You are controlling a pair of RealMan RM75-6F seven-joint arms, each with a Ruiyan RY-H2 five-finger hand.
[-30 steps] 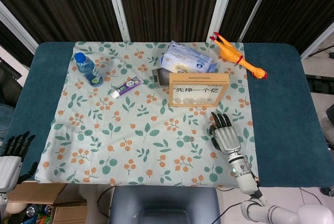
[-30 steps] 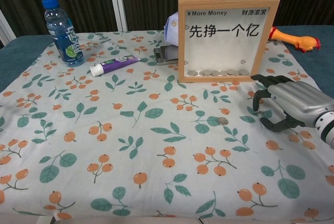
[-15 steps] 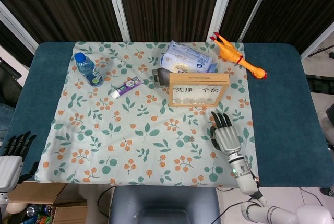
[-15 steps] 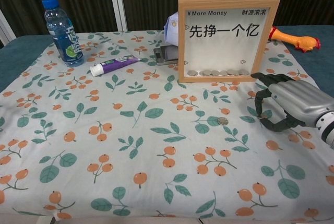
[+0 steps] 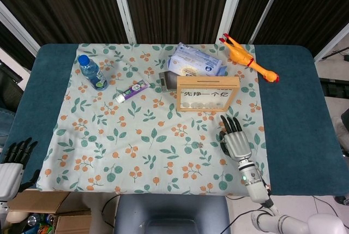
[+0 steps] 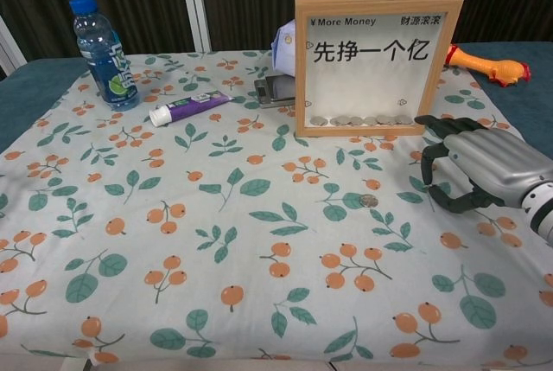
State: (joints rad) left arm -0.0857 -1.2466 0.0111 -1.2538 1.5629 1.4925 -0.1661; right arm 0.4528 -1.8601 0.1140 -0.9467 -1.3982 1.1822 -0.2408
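My right hand (image 5: pixel 234 138) hovers low over the floral cloth (image 5: pixel 136 130) just in front of the wooden coin-box frame (image 5: pixel 208 94), holding nothing. In the chest view the right hand (image 6: pixel 479 168) arches with its thumb and index finger close together and its fingertips near the cloth. A small coin (image 6: pixel 370 201) lies on the cloth to its left, untouched; the same coin (image 5: pixel 200 145) shows in the head view. The frame (image 6: pixel 376 64) stands upright with several coins (image 6: pixel 361 119) along its bottom. My left hand (image 5: pixel 13 166) hangs beyond the table's near left corner, fingers apart and empty.
A water bottle (image 5: pixel 91 72) stands at the far left, with a toothpaste tube (image 5: pixel 132 90) beside it. Behind the frame lie a tissue pack (image 5: pixel 196 62) and a small grey device (image 5: pixel 166 80). A rubber chicken (image 5: pixel 248 58) lies at the far right.
The right hand's thumb and fingers drew closer half a second ago and have stayed close together. It stays in the same spot. The left hand has not moved.
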